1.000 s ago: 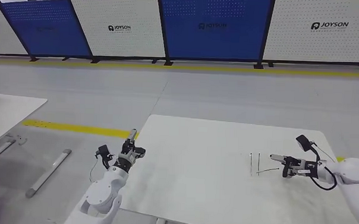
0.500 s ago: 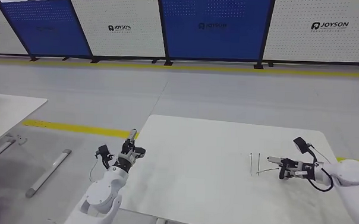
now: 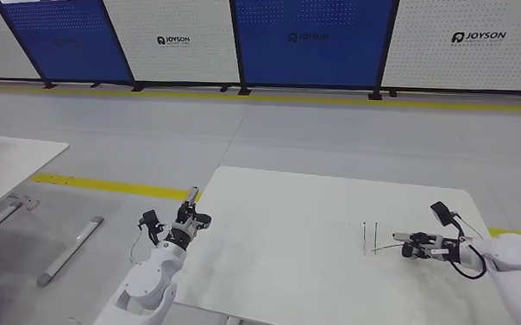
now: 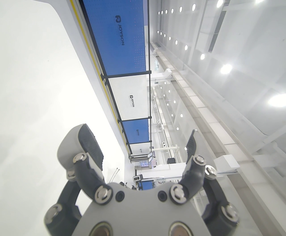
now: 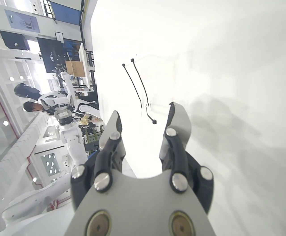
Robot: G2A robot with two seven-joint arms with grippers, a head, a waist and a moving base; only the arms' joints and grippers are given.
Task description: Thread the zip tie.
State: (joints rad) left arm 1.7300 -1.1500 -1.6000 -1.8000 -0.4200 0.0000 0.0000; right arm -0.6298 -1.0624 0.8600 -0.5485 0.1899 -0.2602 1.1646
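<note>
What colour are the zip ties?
Black; the zip ties show best in the right wrist view.

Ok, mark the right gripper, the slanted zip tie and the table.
right gripper (image 5: pixel 144 110): right wrist view, midway between its open jaws.
slanted zip tie (image 5: pixel 154 122): right wrist view, its head.
table (image 3: pixel 284 215): top view, bare top surface.

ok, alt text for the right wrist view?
The right end effector, jaws open and holding nothing, hangs over a white table. Just ahead lie two long black zip ties side by side, with a third zip tie at an angle, nearest the fingertips.
</note>
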